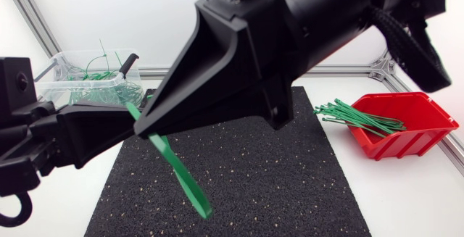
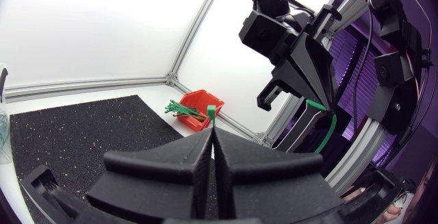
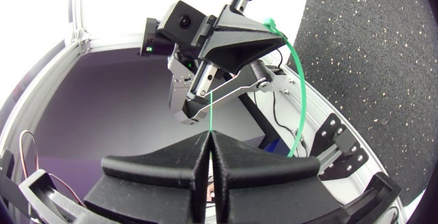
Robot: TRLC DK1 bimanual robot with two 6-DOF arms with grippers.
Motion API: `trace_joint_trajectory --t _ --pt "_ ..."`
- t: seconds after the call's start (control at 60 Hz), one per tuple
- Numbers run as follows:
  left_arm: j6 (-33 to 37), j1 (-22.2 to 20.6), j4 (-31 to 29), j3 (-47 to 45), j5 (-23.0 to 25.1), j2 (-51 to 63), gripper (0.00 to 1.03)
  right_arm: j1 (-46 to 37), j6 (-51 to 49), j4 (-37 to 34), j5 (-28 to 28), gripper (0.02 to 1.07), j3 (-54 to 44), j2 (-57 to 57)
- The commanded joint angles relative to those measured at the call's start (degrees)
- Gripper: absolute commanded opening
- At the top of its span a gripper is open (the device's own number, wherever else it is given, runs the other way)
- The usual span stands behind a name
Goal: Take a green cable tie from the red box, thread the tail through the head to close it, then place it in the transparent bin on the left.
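1. Hanging in the air above the mat, the green cable tie (image 1: 181, 173) starts where the two gripper tips meet and slants down to a bend, where it loops back up.
2. The left gripper (image 2: 211, 133) has its fingers pressed together on the cable tie. In its own wrist view a short green stub pokes out just past the tips.
3. The right gripper (image 3: 209, 138) also has its fingers closed flat against each other, pinching the cable tie. A thin green line, seen edge-on, rises from the seam toward the left gripper ahead of it.
4. In the right wrist view a longer part of the cable tie bows out in a curve beside the left gripper. The head seems to be hidden by the fingers, so I cannot tell whether the tail has gone through it.
5. In the head view the left arm comes in from the left edge. The right arm comes in from the upper right, its wedge fingers pointing at the left gripper.
6. The red box (image 1: 409, 125) sits on the table to the right of the mat, with a bundle of spare ties (image 1: 355, 117) sticking out over its open front.
7. The clear bin (image 1: 80, 53) stands at the far left, just past the mat's corner, and holds several finished ties (image 1: 109, 76).
8. The mat (image 1: 290, 186) is black and speckled and lies on the white table (image 1: 413, 201).
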Motion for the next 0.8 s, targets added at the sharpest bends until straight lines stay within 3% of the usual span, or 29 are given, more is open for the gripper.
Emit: trace_joint_trajectory --t 0.0,0.283,0.417,0.683,0.783 --pt "-2.25 -0.41 0.59 1.37 -0.41 -0.63 0.03 -0.62 4.23 0.27 -0.92 0.07 -0.78 0.02" --pt "-2.34 -2.43 -0.55 0.76 -3.49 -2.13 0.03 -1.24 8.01 4.40 -1.71 0.07 -7.64 -1.91" --pt "-2.07 -4.45 -1.25 0.50 -7.62 -3.10 0.03 -1.24 8.72 5.89 -2.15 0.07 -8.87 -2.26" --pt "-1.90 -5.68 -1.16 -1.00 -10.69 -5.56 0.03 -0.71 10.03 8.53 -2.85 0.07 -8.78 -1.82" --pt "-1.72 -10.78 0.59 -2.32 -16.32 -5.56 0.03 -0.89 10.03 8.88 -2.94 0.07 -8.17 -0.85"
